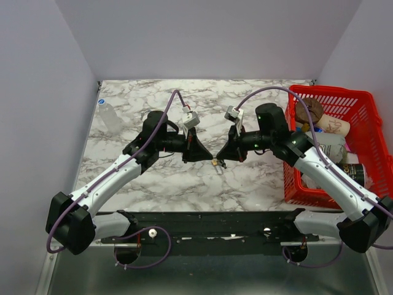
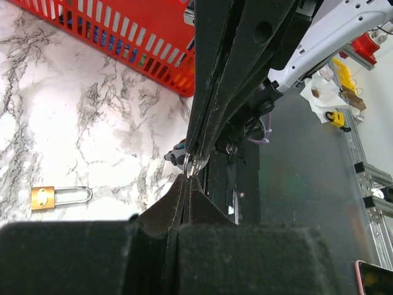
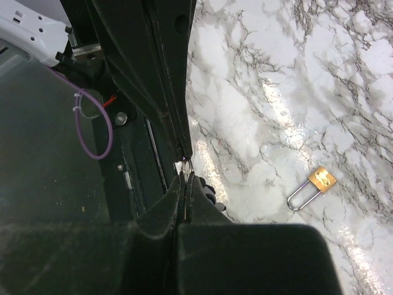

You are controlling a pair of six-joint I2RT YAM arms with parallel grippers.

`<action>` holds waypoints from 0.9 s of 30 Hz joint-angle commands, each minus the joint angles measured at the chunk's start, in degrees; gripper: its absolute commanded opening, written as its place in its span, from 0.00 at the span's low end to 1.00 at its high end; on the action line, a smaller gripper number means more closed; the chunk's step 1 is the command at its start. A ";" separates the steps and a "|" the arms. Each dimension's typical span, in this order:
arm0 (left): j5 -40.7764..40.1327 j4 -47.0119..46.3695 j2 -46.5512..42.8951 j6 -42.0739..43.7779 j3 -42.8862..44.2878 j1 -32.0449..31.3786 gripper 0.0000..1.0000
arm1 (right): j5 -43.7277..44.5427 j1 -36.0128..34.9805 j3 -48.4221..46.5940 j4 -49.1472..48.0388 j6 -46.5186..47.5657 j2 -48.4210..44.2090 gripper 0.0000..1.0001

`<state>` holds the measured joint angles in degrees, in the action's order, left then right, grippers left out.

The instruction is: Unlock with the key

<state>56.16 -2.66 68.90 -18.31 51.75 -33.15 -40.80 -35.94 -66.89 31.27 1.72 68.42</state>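
A small brass padlock (image 1: 217, 165) with a steel shackle lies flat on the marble, just below where my two grippers meet. It also shows in the left wrist view (image 2: 58, 196) and in the right wrist view (image 3: 313, 183). My left gripper (image 1: 206, 153) and right gripper (image 1: 220, 157) point tip to tip above the table. Both are shut on the same thin metal key ring (image 2: 193, 165), which also shows in the right wrist view (image 3: 186, 166). Dark key heads (image 3: 210, 195) hang just beneath the ring. The key blades are hidden.
A red plastic basket (image 1: 362, 98) with bottles and cups stands at the table's right edge, and shows in the left wrist view (image 2: 123, 31). A clear bottle (image 1: 110, 118) lies at the far left. The black base rail (image 1: 209, 224) runs along the near edge.
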 commanded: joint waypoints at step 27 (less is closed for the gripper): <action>-7.47 6.17 -4.57 6.88 2.48 -0.52 0.50 | 0.54 0.79 1.33 -7.89 -12.53 1.36 0.01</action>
<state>50.92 2.83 66.15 -13.28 52.80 -33.50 -39.48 -35.51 -66.35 24.86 -10.04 69.78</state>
